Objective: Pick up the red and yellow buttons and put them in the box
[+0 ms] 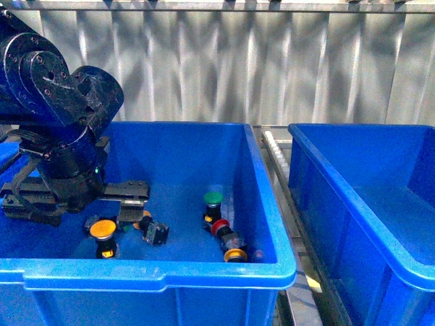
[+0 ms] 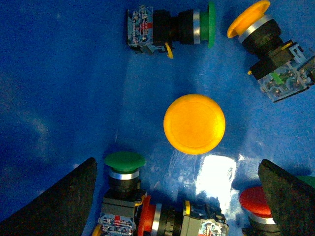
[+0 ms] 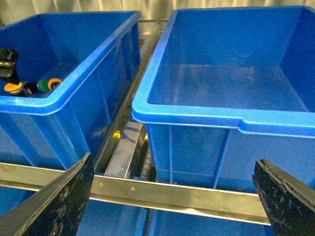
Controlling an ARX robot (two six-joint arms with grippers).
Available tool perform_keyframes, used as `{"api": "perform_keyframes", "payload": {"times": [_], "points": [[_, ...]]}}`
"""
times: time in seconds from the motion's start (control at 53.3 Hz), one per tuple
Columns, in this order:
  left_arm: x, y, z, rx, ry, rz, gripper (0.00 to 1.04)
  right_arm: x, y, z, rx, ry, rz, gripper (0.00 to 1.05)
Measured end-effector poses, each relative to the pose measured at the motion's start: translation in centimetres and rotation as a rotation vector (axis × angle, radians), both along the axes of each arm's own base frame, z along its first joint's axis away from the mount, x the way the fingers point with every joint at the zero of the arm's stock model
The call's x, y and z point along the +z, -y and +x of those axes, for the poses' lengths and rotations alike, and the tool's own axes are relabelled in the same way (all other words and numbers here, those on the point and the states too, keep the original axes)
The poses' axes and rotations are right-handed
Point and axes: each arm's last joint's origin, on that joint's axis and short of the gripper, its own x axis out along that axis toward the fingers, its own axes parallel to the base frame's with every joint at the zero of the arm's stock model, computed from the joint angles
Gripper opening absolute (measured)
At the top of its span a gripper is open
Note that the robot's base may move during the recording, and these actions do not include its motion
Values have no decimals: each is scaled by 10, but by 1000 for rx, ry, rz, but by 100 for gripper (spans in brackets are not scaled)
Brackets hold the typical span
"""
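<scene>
Entry: we log one yellow button (image 2: 194,124) standing cap-up on the floor of the left bin (image 1: 170,272), its domed cap facing the left wrist camera. A second yellow button (image 2: 256,27) lies on its side near it, with black body and contact block showing. A red button (image 2: 257,201) lies on its side close by. A second red button (image 2: 147,219) lies on its side. The box (image 3: 197,117) is bright blue and deep with a thick rolled rim. It sits upright just right of that bin.
</scene>
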Motion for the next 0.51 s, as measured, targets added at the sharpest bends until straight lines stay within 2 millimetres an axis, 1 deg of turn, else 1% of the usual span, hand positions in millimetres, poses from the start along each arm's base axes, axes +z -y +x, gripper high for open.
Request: {"api": "perform_keyframes", "payload": {"times": [0.113, 0.225, 0.338, 0.507], "points": [[-1, 0, 2, -4, -2, -7, 97, 0, 0, 0, 0, 0, 0, 98], [-5, 0, 6, -9, -11, -13, 97, 0, 0, 0, 0, 0, 0, 98], [-11, 1, 13, -12, -15, -16, 97, 0, 0, 0, 0, 0, 0, 98], [-14, 3, 21, -12, -22, -13, 97, 0, 0, 0, 0, 0, 0, 98]]}}
